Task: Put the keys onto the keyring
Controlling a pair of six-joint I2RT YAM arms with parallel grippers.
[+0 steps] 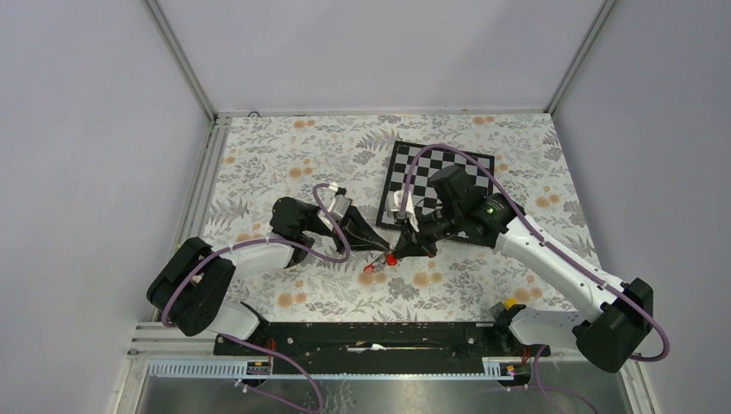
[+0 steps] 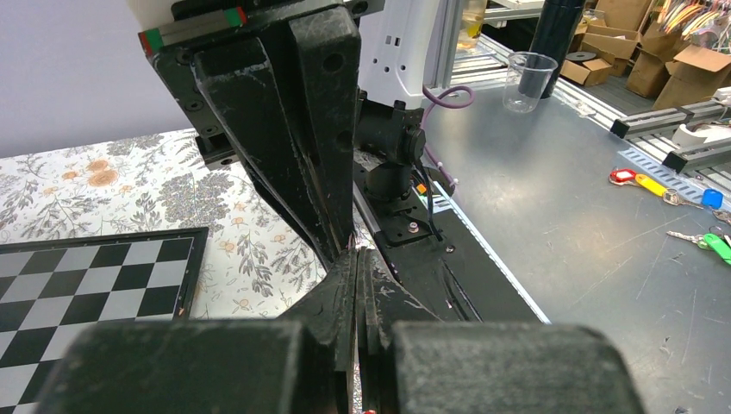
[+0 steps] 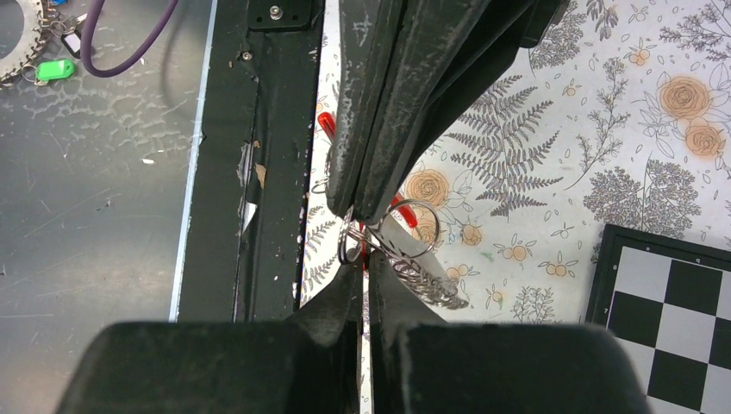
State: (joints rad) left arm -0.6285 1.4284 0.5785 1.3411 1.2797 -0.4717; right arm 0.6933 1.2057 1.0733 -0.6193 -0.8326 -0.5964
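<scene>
Both grippers meet tip to tip above the flowered cloth, in front of the chessboard's near left corner. My left gripper (image 1: 382,247) (image 2: 360,254) is shut, and its tips touch a silver wire ring, the keyring (image 3: 420,226). My right gripper (image 1: 403,250) (image 3: 363,269) is shut on a small ring and a red bit at the head of a silver key (image 3: 414,263), whose blade slants out to the right. A red tag (image 3: 325,123) (image 1: 369,269) shows under the left fingers; whether it hangs or lies on the cloth I cannot tell. A blue tag is in view on the metal bench.
The black-and-white chessboard (image 1: 440,185) (image 3: 672,293) lies just behind the right arm. The black base rail (image 1: 371,336) runs along the near edge. On the metal bench beyond it are a clear cup (image 2: 527,78) and loose coloured key tags (image 2: 638,181).
</scene>
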